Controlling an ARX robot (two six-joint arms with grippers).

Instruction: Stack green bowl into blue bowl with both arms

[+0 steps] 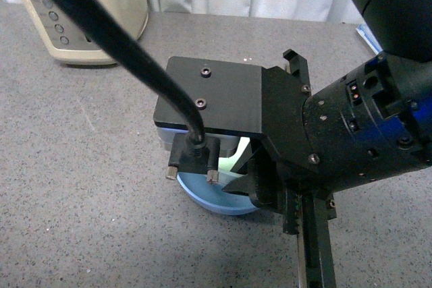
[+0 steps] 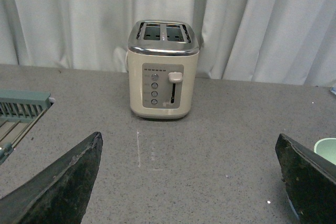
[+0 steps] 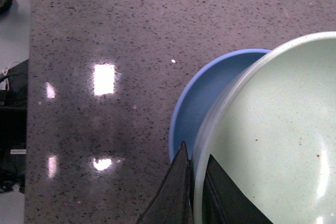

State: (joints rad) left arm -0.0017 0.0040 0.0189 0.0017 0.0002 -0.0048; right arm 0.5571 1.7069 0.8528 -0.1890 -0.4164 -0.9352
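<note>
In the right wrist view my right gripper [image 3: 195, 195] is shut on the rim of the pale green bowl [image 3: 273, 140], one finger inside and one outside. The green bowl hangs over the light-blue bowl [image 3: 207, 95], covering most of it. In the front view the right arm hides most of both. Only an edge of the blue bowl [image 1: 226, 202] and a sliver of the green bowl [image 1: 244, 150] show beneath my right gripper [image 1: 255, 190]. My left gripper [image 2: 189, 182] is open and empty above the counter. The green bowl's rim [image 2: 326, 148] shows by its one finger.
A cream toaster [image 2: 164, 69] stands at the back of the grey counter [image 2: 210, 129], before white curtains; it also shows in the front view [image 1: 88, 11]. A grey-green rack [image 2: 21, 106] lies at the counter's edge. The right arm's cable [image 1: 121, 52] crosses the front view.
</note>
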